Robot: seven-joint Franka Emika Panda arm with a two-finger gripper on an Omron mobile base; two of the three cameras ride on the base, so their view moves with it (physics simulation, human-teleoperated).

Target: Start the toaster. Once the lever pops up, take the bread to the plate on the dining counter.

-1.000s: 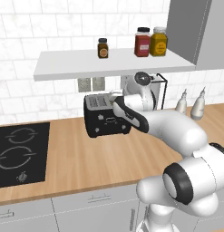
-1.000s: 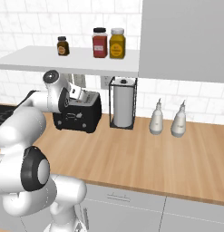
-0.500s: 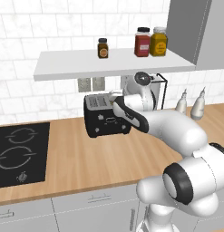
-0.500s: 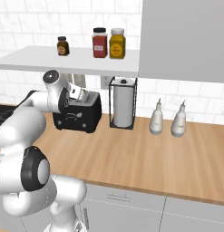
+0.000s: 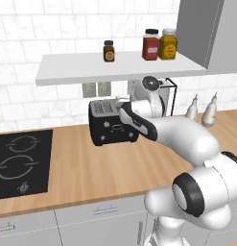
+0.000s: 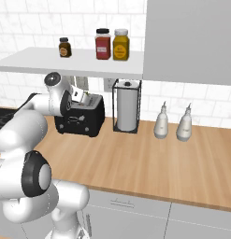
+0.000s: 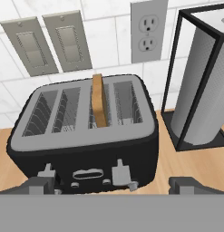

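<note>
The black toaster (image 5: pixel 112 129) (image 6: pixel 82 122) (image 7: pixel 86 154) stands on the wood worktop against the tiled wall. One tan slice of bread (image 7: pixel 99 102) sticks upright out of a middle slot. Two grey levers (image 7: pixel 121 172) sit high on the toaster's front. My gripper (image 5: pixel 121 108) (image 6: pixel 84 98) (image 7: pixel 113 186) hovers open just above and in front of the toaster, at its right end, holding nothing. Its fingertips (image 7: pixel 38 186) are spread about as wide as the toaster's front. The plate and the dining counter are out of view.
A black wire paper-towel holder (image 5: pixel 164 98) (image 6: pixel 127 107) (image 7: pixel 199 90) stands close to the toaster's right. Two white bottles (image 6: pixel 161 122) sit further right. A shelf (image 6: pixel 75 63) with jars hangs low overhead. A hob (image 5: pixel 19 161) lies to the left. A wall socket (image 7: pixel 148 31) is behind.
</note>
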